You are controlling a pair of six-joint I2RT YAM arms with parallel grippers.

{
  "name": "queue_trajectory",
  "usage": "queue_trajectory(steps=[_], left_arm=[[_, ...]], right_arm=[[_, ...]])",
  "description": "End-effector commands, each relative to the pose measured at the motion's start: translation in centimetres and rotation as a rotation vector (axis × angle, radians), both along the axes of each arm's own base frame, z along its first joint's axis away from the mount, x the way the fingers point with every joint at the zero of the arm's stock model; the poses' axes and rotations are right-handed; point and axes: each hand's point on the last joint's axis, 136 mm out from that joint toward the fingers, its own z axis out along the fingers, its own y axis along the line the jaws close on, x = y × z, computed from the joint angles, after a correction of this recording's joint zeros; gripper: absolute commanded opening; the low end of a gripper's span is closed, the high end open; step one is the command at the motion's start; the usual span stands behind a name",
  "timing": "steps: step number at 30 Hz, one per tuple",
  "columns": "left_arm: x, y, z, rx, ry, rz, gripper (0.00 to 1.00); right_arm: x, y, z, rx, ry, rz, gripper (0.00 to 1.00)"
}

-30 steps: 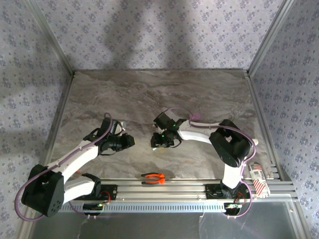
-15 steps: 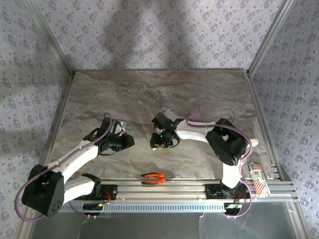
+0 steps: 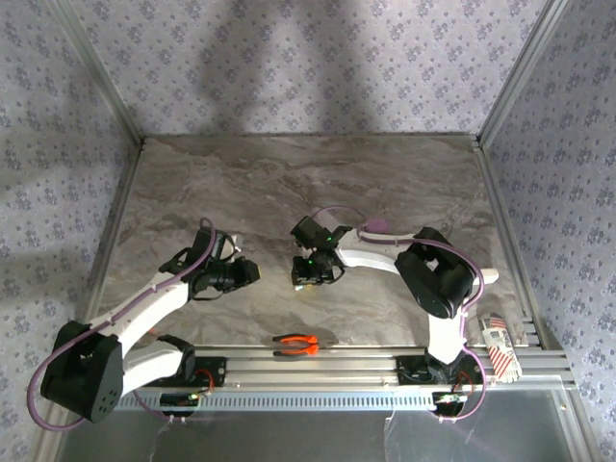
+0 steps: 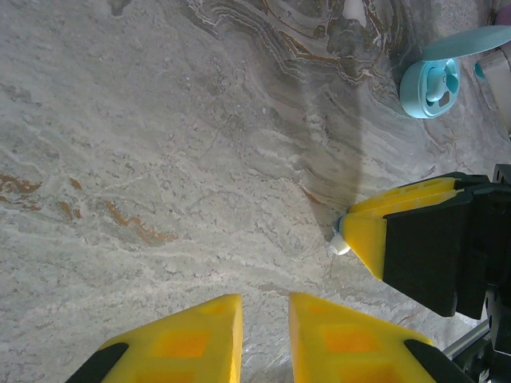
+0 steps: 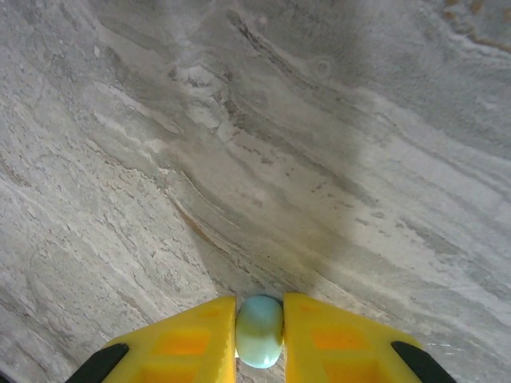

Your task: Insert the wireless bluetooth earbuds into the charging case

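Teal against yellow: a wireless earbud sat pinched between the narrowly set fingers of the right gripper, low over the marbled table, about midway along its near edge and a little in from it. The bud's long axis ran along the fingers, which clamped its long sides. The open teal charging case, lid thrown back, lay on the table beyond the right gripper and apart from it, its hollow facing up. The left gripper hovered close by, facing its partner, fingers drawn narrow with a slim gap and nothing between them. The right arm, nearer the case and loaded, looked the one to carry the bud across and down.
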Motion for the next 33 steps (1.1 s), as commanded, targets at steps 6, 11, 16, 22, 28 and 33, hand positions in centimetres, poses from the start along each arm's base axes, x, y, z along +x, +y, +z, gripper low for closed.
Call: queue_trajectory(steps=[6, 11, 16, 22, 28, 33], left_arm=[[-0.3, -0.1, 0.4, -0.019, 0.0, -0.009, 0.23], [-0.2, -0.4, 0.7, -0.032, -0.003, -0.015, 0.24], [-0.1, -1.1, 1.0, -0.051, -0.01, -0.027, 0.25], [0.1, -3.3, 1.1, -0.055, -0.016, -0.075, 0.28], [0.4, -6.8, 0.9, -0.051, -0.019, -0.151, 0.3], [1.5, -9.3, 1.7, -0.07, -0.057, -0.178, 0.4]], right_arm=[[0.5, -1.0, 0.8, -0.074, -0.063, -0.02, 0.15], [1.1, -2.2, 2.3, -0.114, -0.122, -0.031, 0.14], [1.5, -4.2, 3.4, -0.192, -0.18, -0.049, 0.14], [3.0, -7.3, 6.0, -0.351, -0.287, -0.061, 0.14], [4.0, -10.3, 7.8, -0.501, -0.37, -0.051, 0.14], [5.1, -11.6, 8.5, -0.528, -0.399, -0.057, 0.14]])
